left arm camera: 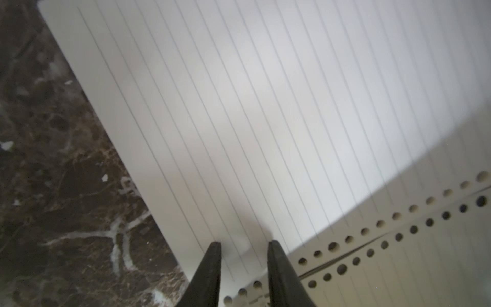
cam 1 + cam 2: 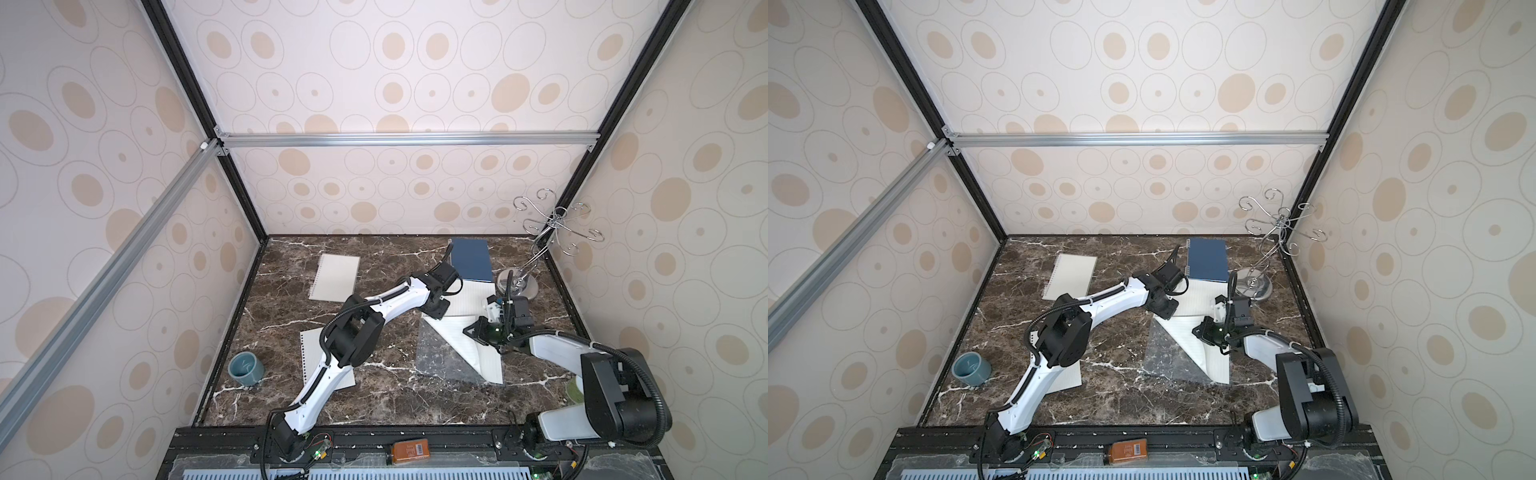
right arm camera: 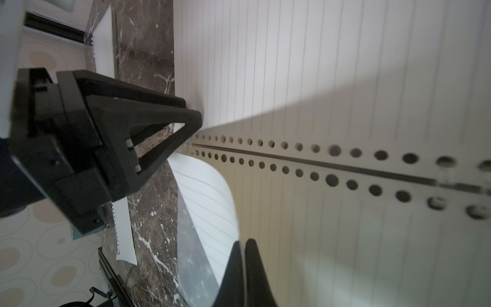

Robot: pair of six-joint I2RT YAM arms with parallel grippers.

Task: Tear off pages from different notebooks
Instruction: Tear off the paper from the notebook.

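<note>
A large white notebook [image 2: 469,301] lies open right of the table's middle, with its clear cover [image 2: 436,357] spread toward the front. My left gripper [image 1: 244,243] stands open with its fingertips down on the far lined leaf, close to the punched holes [image 1: 398,226] at the spine's end. My right gripper [image 3: 243,242] is shut on the edge of one page [image 3: 207,196], which curls up from the spine. A dark-blue notebook [image 2: 471,259] lies just behind the open one. The small white notebook [image 2: 336,277] lies at the back left. A loose page [image 2: 311,349] rests under my left arm.
A teal cup [image 2: 246,368] stands at the front left. A chrome hook stand [image 2: 519,282] rises at the back right, close behind my right wrist. An orange box [image 2: 409,451] sits on the front rail. Walls close in three sides.
</note>
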